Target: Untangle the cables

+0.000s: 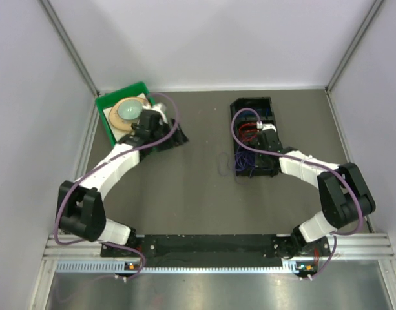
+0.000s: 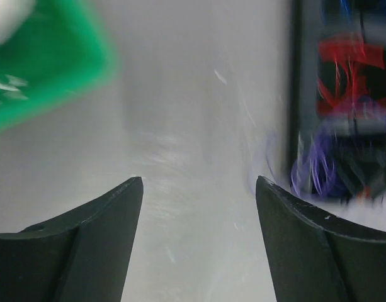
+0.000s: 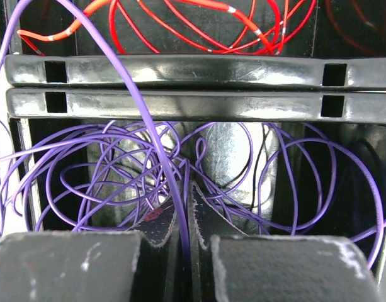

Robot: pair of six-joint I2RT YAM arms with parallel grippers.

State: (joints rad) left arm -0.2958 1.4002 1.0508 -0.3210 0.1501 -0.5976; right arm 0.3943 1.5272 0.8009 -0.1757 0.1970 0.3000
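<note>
We see the right hand (image 3: pixel 187 195) pressed together on 1 purple cable (image 3: pixel 148 126), which rises leftward across the 2 dividers (image 3: pixel 180 107) of the black bin (image 2: pixel 300 94). The purple tangle (image 3: pixel 111 141) loops loosely in the near compartment, crowding both fingers. Red cables (image 2: pixel 344 63) fill the compartment beyond the dividers. 1 purple loop (image 1: pixel 222 165) lies on the desk (image 1: pixel 185 200) just left of the bin. The left hand (image 2: pixel 199 182) hangs spread above the desk, holding nothing, near a green tray (image 2: pixel 48 69) carrying a pale dish (image 1: pixel 128 110).
</note>
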